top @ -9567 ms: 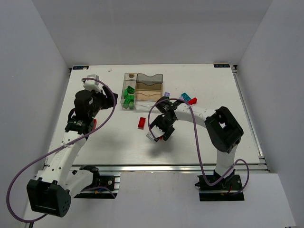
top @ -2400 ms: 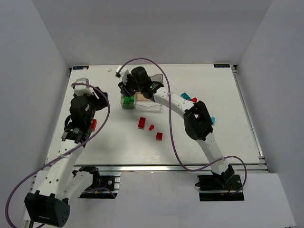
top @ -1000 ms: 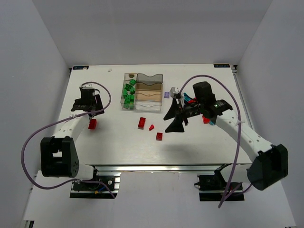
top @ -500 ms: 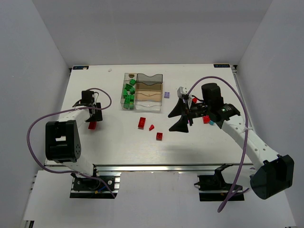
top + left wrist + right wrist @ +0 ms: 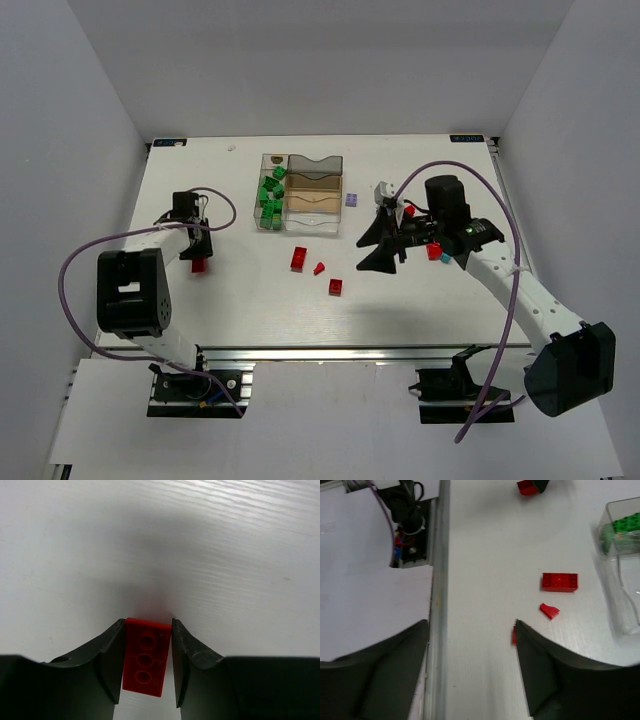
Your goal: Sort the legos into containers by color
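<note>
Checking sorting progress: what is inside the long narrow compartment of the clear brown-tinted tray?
Green studded plastic bricks, piled, in the clear brown-tinted tray; anything beneath the pile is covered.

Bench open along near edge and far right. Tray blocks far centre; three loose red bricks lie near it, toward centre. Right arm spans right half. Left fingers flank held brick; bare bench ahead.
</note>
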Controlling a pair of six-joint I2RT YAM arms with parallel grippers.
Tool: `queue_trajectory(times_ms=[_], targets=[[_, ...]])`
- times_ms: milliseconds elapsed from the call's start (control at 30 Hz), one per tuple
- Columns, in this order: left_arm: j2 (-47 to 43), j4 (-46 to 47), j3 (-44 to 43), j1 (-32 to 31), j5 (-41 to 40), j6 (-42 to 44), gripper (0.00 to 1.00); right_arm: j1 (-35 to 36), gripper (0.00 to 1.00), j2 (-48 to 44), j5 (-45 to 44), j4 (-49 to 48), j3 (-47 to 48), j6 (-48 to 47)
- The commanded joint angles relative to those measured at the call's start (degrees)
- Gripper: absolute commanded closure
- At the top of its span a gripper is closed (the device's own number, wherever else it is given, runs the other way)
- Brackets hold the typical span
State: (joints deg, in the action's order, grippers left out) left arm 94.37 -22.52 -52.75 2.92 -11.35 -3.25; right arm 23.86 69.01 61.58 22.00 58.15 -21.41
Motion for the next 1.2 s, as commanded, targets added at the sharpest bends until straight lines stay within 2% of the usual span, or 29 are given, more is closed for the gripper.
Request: queue_trajectory(times_ms=[0, 67, 100, 133, 167, 200, 233, 333, 400, 567, 700, 800, 1000, 1067, 1100, 1133, 1167], targets=[[-6.28, -1.82, -2.70, -0.98, 9.64, -2.73, 0.98, -0.39, 0.33, -0.02, -5.64, -3.80, -1.63, 1.36], [-11.91, -0.51, -4.02, -0.98, 18.43, -4.92, 1.00, -0.39, 0.48, -0.46, -11.54, -8.10, -2.69, 2.94], [-13.75, 0.28, -4.63, -1.51, 22.56, -6.32, 1.00, -0.39, 0.72, -1.07, -18.01, -9.42, -3.21, 4.78], [-16.29, 1.07, -5.08, -2.38, 29.48, -9.38, 1.00, -0.48, 0.85, -1.25, -21.03, -11.87, -4.00, 5.67], [-17.19, 2.64, -5.52, -3.00, 32.16, -10.98, 1.00, -0.56, 0.97, -1.51, -24.02, -13.02, -4.36, 6.63], [-17.90, 3.62, -5.87, -3.61, 34.79, -12.47, 1.00, -0.48, 1.00, -1.95, -28.32, -13.82, -4.45, 7.60], [-18.42, 4.32, -6.13, -5.27, 38.74, -14.40, 1.00, -0.74, 1.00, -2.04, -29.49, -14.35, -4.62, 8.48], [-19.57, 8.71, -5.61, -8.27, 43.94, -13.03, 1.00, -0.92, 1.00, -2.92, -31.17, -16.81, -5.59, 9.63], [-19.66, 12.58, -5.08, -10.91, 45.62, -9.52, 1.00, -1.01, 1.00, -2.92, -31.17, -18.39, -6.38, 9.98], [-15.80, 19.42, -6.48, -15.30, 49.22, 5.68, 0.99, -1.71, 1.00, -0.64, -31.52, -18.05, -5.16, 9.64], [-7.65, 21.12, -11.48, -19.60, 47.92, 13.33, 0.99, -2.85, 1.00, 0.33, -32.31, -18.13, -5.85, 8.49], [-2.43, 18.75, -16.76, -21.20, 45.46, 17.91, 0.99, -4.08, 1.00, 0.33, -31.79, -18.31, -6.12, 8.66], [6.17, 17.34, -22.57, -24.09, 42.91, 21.79, 0.98, -5.75, 0.97, 0.07, -31.26, -18.48, -6.38, 8.14], [8.02, 17.51, -23.27, -24.71, 42.21, 22.23, 0.92, -5.75, 0.92, -0.28, -31.43, -18.31, -6.30, 7.79], [9.24, 17.34, -24.06, -25.24, 41.51, 22.49, 0.86, -6.19, 0.89, -0.28, -31.52, -18.39, -6.29, 7.52], [9.26, 17.16, -24.50, -25.24, 40.81, 22.49, 0.80, -6.28, 0.85, -0.46, -31.44, -18.40, -6.21, 7.44], [10.30, 16.99, -24.94, -25.85, 40.19, 22.67, 0.76, -6.28, 0.76, -0.63, -31.44, -18.31, -6.29, 7.26]])
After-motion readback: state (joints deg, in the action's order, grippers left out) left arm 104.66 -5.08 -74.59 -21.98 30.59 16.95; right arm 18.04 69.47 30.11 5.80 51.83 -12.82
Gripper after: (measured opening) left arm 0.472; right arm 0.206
